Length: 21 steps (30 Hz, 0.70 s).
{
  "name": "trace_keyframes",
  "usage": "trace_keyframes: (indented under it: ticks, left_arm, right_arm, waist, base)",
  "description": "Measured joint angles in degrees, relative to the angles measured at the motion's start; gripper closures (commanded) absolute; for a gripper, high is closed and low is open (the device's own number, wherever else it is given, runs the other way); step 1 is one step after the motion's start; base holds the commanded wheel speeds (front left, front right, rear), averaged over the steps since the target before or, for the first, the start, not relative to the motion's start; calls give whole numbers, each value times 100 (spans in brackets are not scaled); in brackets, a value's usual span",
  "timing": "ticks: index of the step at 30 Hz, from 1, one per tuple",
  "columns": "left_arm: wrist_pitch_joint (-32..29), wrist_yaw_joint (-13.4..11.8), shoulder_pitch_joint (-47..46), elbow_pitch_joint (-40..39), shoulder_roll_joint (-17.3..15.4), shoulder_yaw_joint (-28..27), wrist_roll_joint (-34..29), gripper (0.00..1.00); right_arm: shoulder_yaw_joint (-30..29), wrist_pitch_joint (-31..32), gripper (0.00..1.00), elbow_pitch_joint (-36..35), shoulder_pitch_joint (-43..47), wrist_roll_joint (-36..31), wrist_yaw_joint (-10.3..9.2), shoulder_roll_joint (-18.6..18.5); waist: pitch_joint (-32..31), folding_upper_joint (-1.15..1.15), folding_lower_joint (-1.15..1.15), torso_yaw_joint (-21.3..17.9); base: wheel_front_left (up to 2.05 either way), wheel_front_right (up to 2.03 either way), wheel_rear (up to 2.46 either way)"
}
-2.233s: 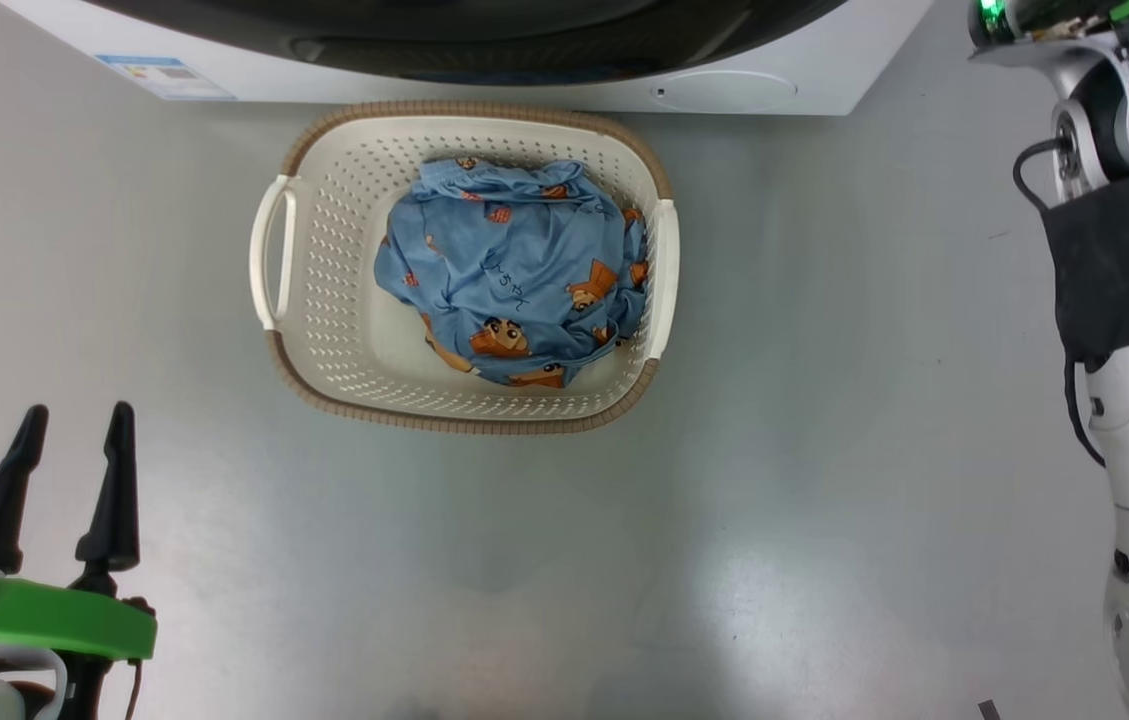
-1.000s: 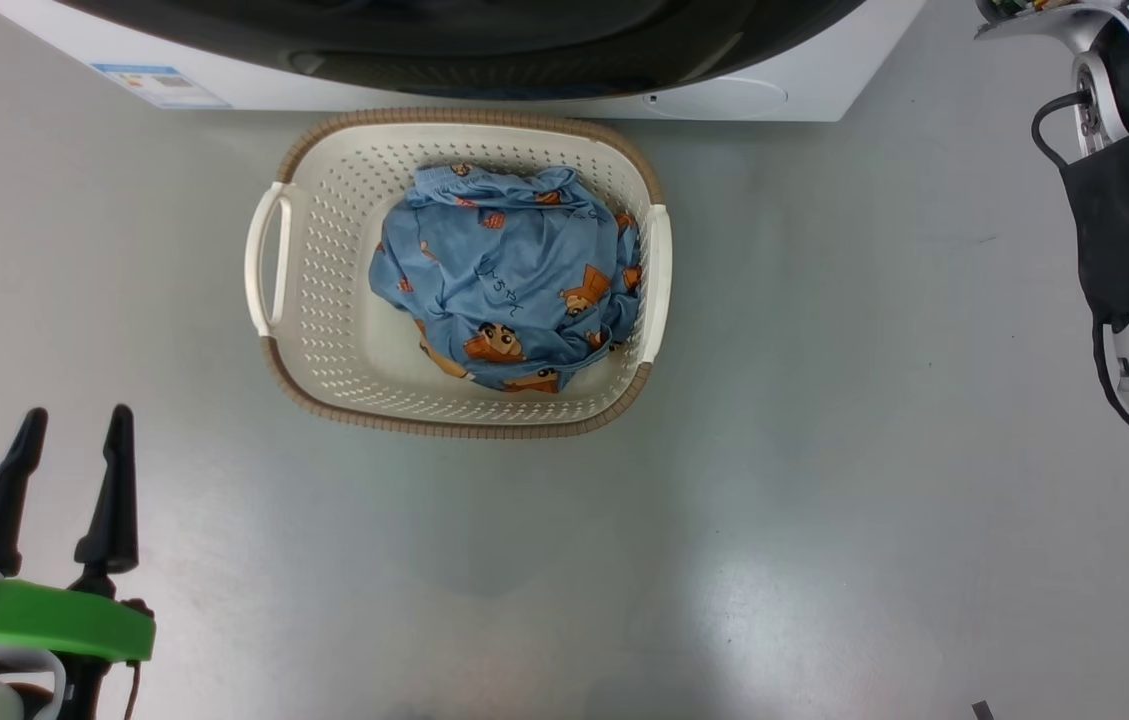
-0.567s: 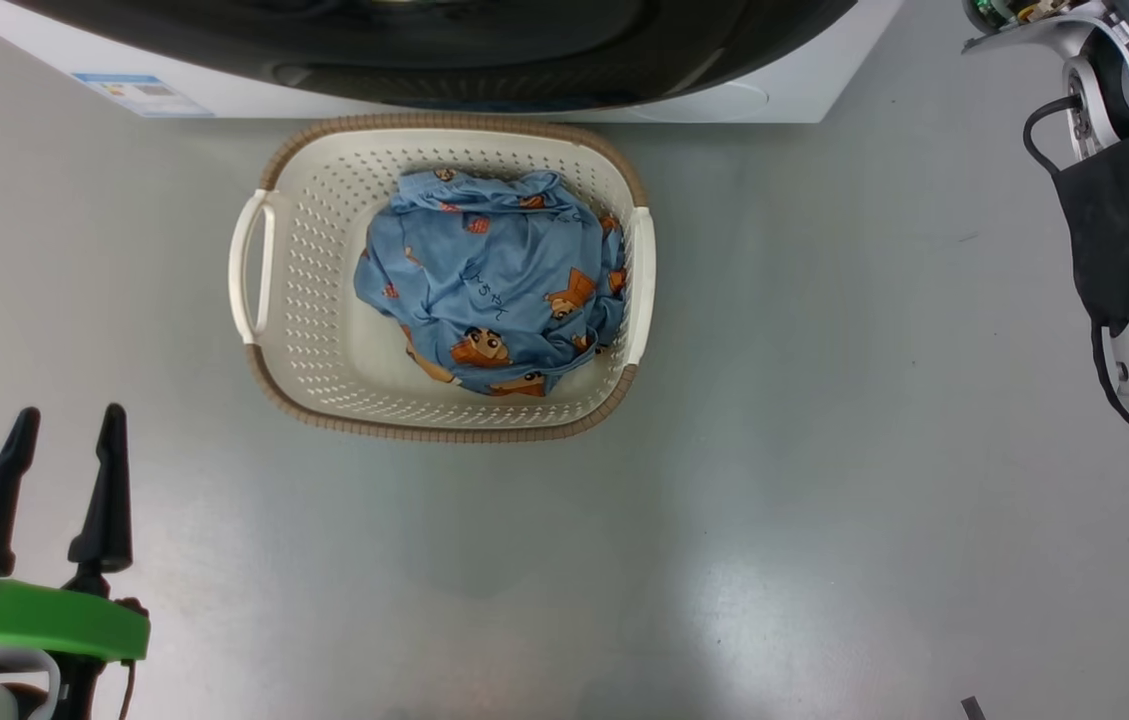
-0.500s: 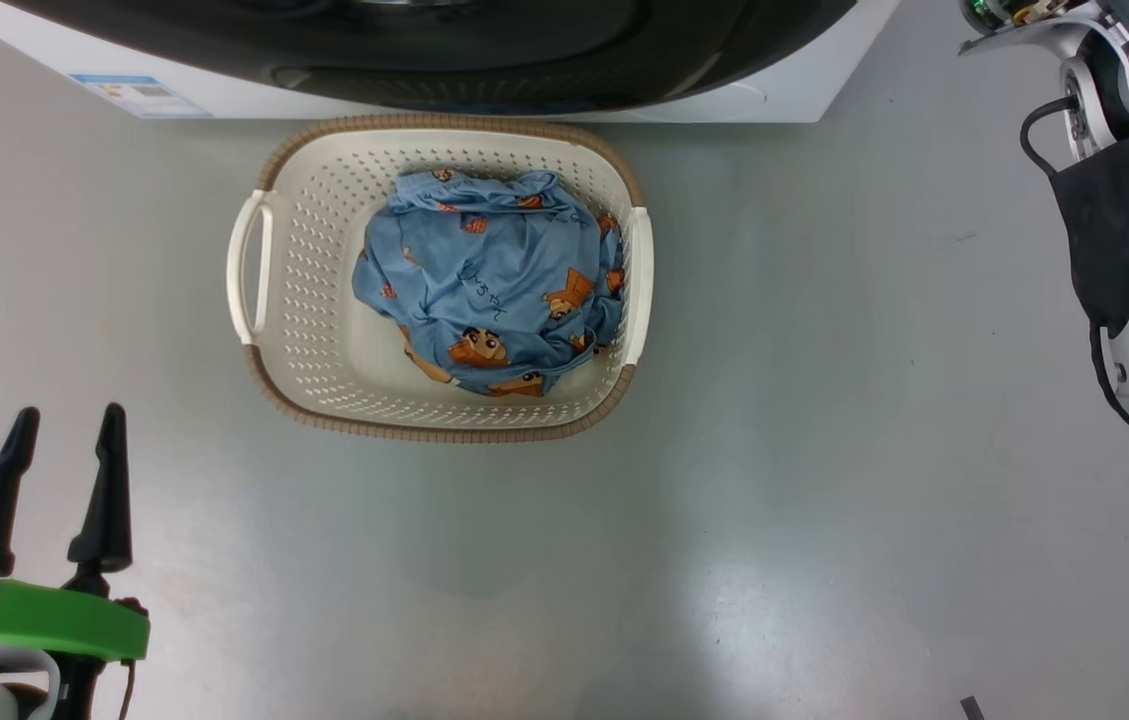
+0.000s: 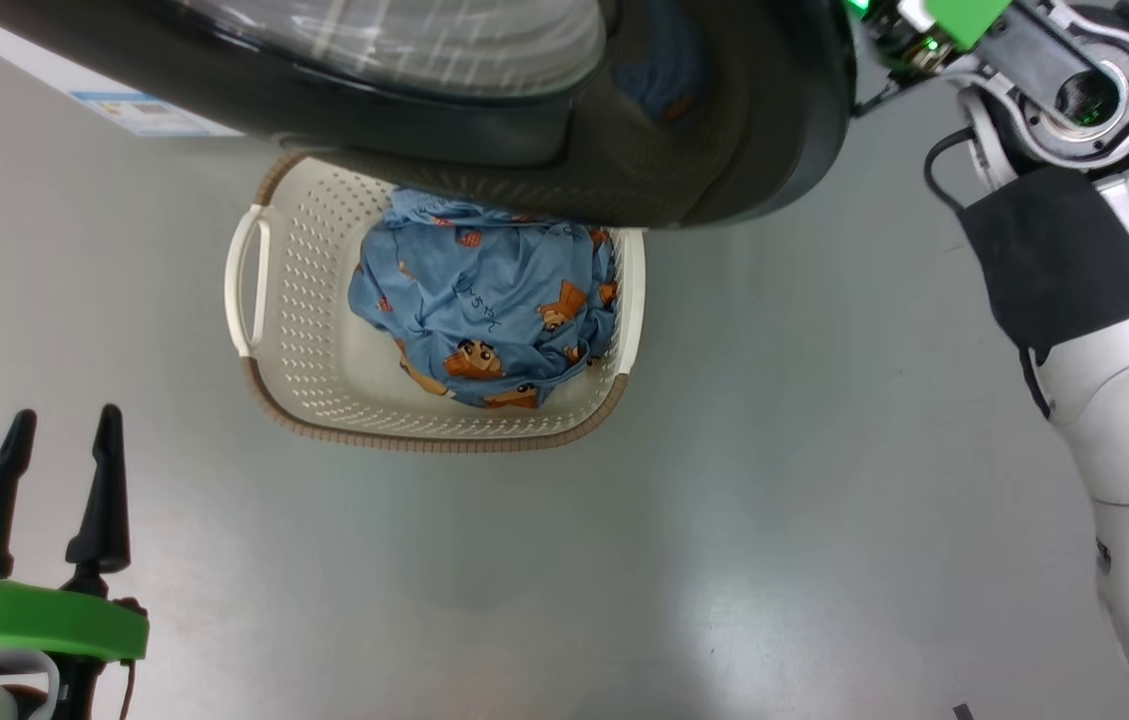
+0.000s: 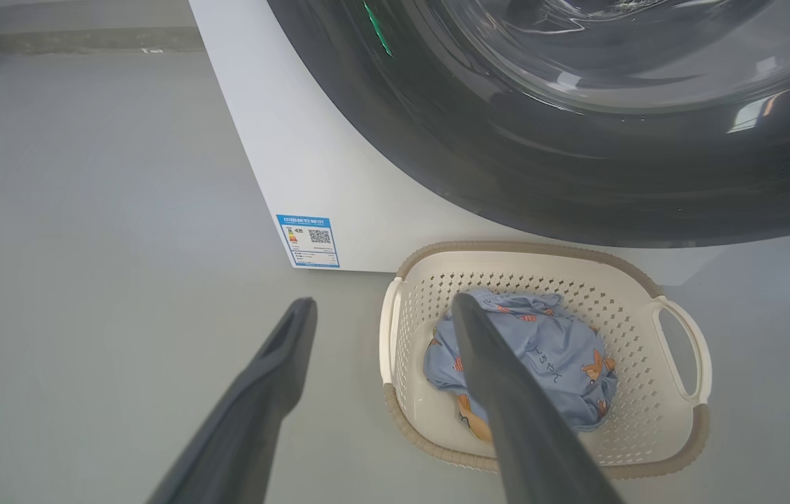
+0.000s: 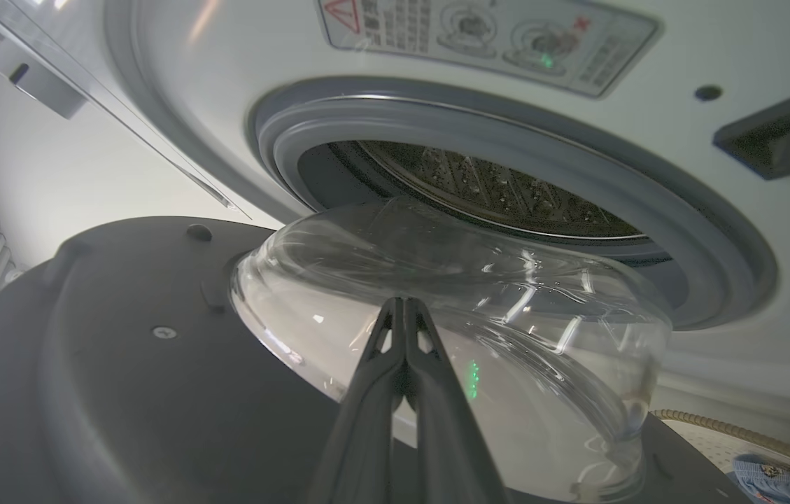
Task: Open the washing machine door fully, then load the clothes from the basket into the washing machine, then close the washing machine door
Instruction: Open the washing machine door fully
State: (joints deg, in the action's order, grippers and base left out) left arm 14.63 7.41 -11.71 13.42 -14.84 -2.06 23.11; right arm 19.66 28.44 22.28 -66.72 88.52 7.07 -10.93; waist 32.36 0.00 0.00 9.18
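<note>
Black-rimmed washing machine door (image 5: 744, 120) now swung out over basket (image 5: 424, 441), left gripper (image 5: 66, 414) spread, right gripper (image 7: 403, 303) pinched closed.

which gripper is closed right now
The right gripper: its two fingers are pressed together, pointing at the glass of the washing machine door. The left gripper has its fingers spread wide apart.

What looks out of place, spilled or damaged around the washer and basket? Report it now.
Nothing spilled or damaged. One oddity: the washing machine door stands part open and overhangs the far end of the basket, hiding the top edge of the clothes, which lie bundled inside it.
</note>
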Motion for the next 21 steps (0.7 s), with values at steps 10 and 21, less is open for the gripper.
trace_keyframes:
  ticks: [10, 21]
  left_arm:
    - [0, 0, 13, 18, 36, -45, -18, 0]
    - [0, 0, 151, 121, 167, -103, -70, 0]
  right_arm:
    - [333, 229, 100, -103, 426, 1, 0, 102]
    - [461, 427, 100, -109, 1082, 55, 0, 59]
  waist:
    - [-291, 0, 0, -71]
    - [-796, 0, 0, -123]
  base:
    - [0, 0, 0]
    - [0, 0, 0]
